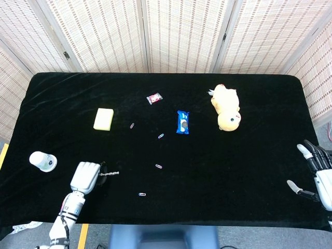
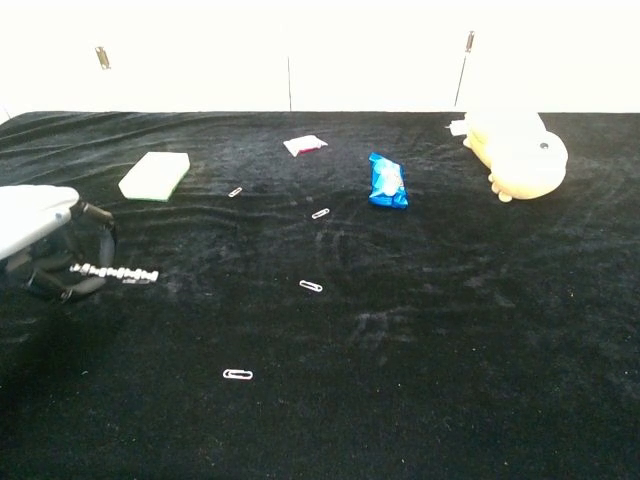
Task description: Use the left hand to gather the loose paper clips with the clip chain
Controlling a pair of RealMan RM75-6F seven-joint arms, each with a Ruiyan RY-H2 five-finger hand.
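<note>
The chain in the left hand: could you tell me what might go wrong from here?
The left hand pinches only one end of the chain, so it may slip out. Four loose clips lie scattered apart; a sweep could miss some. The sponge sits near one clip and might get bumped.

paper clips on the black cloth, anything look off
Yes: four loose paper clips lie scattered apart, none joined to the clip chain that the left hand holds near the front left edge.
</note>
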